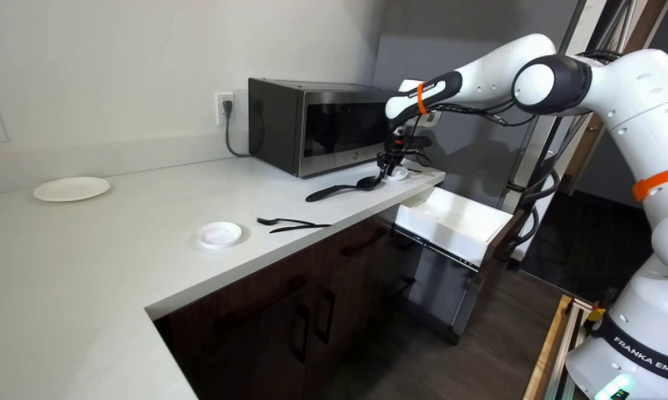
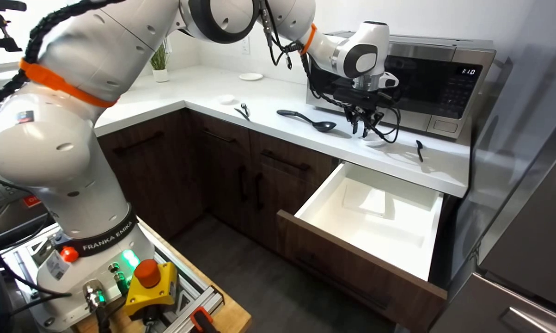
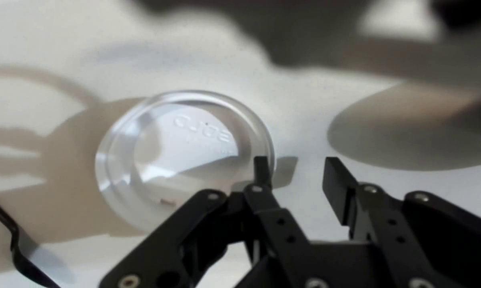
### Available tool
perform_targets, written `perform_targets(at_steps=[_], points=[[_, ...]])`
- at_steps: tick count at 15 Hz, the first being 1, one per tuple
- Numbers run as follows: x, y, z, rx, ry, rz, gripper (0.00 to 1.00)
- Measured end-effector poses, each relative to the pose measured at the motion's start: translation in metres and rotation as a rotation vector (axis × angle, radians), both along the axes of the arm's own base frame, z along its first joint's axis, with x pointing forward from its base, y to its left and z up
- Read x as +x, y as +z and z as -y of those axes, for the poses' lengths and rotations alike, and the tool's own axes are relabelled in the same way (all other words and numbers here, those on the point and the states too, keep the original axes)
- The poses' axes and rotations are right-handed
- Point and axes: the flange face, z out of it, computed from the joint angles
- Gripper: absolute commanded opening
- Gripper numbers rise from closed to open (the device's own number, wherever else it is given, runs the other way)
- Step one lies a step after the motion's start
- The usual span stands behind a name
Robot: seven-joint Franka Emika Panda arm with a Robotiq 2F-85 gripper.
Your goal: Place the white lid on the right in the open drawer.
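The white lid on the right lies flat on the counter in front of the microwave, in both exterior views (image 1: 398,174) (image 2: 375,141). In the wrist view the lid (image 3: 188,136) looks clear, with a raised rim and embossed letters. My gripper (image 1: 386,171) (image 2: 361,131) (image 3: 296,172) points down just above it and is open and empty. In the wrist view the left finger overlaps the lid's right rim and the right finger is outside it; whether they touch is unclear. The open drawer (image 1: 450,211) (image 2: 388,240) is pulled out below the counter, with a pale interior.
The microwave (image 1: 339,128) (image 2: 425,83) stands close behind the gripper. A black spoon (image 1: 334,192) (image 2: 324,126) lies beside it, and a small black utensil (image 2: 419,151) (image 3: 14,240) on the other side. Another small lid (image 1: 219,235), a fork and knife (image 1: 295,225) and a larger plate (image 1: 71,189) lie farther along.
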Motion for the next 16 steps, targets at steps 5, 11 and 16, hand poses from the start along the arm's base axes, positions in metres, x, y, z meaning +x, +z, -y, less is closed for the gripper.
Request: perform_targets(at_steps=[5,11,16], points=[[0.005,0.016,0.002,-0.011,0.0,0.031,0.71],[0.005,0.011,0.004,-0.012,-0.003,0.027,0.61],[0.004,-0.003,0.011,-0.019,-0.012,0.012,0.33]])
